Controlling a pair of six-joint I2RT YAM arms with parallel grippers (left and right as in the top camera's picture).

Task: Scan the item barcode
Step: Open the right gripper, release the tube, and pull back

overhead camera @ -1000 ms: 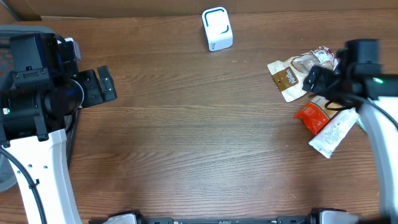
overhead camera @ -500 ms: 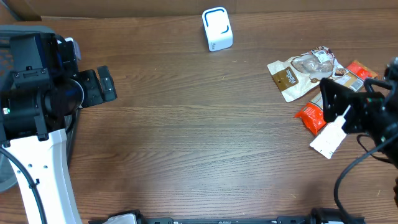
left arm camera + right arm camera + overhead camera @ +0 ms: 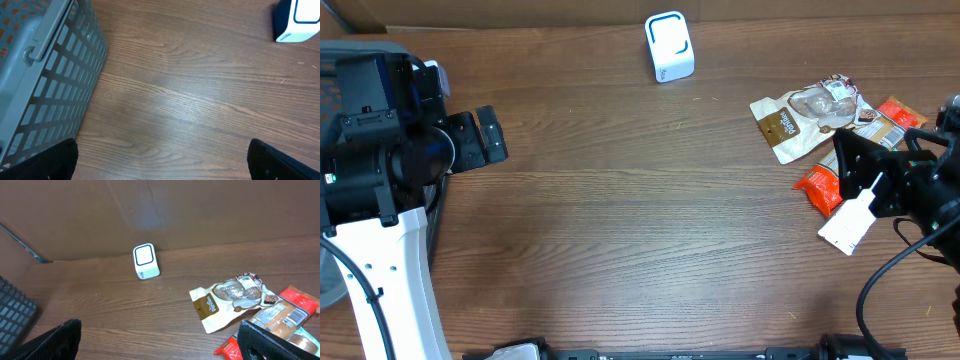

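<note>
Several packaged items lie at the right of the table: a beige and brown pouch (image 3: 798,117) (image 3: 227,302), a red packet (image 3: 819,190) (image 3: 232,349) and a white tube (image 3: 850,220). The white scanner with a blue outline (image 3: 668,46) (image 3: 146,261) (image 3: 297,20) stands at the back centre. My right gripper (image 3: 866,176) (image 3: 165,342) hovers open over the red packet and the tube, holding nothing. My left gripper (image 3: 483,140) (image 3: 164,162) is open over bare wood at the far left, far from the items.
A grey mesh basket (image 3: 45,75) (image 3: 14,315) sits at the left edge beside my left arm. A brown cardboard wall (image 3: 165,210) closes the back of the table behind the scanner.
My right arm rose and shifted slightly to the right, uncovering more of the red packet, and its jaws widened slightly. The left arm has not moved.
</note>
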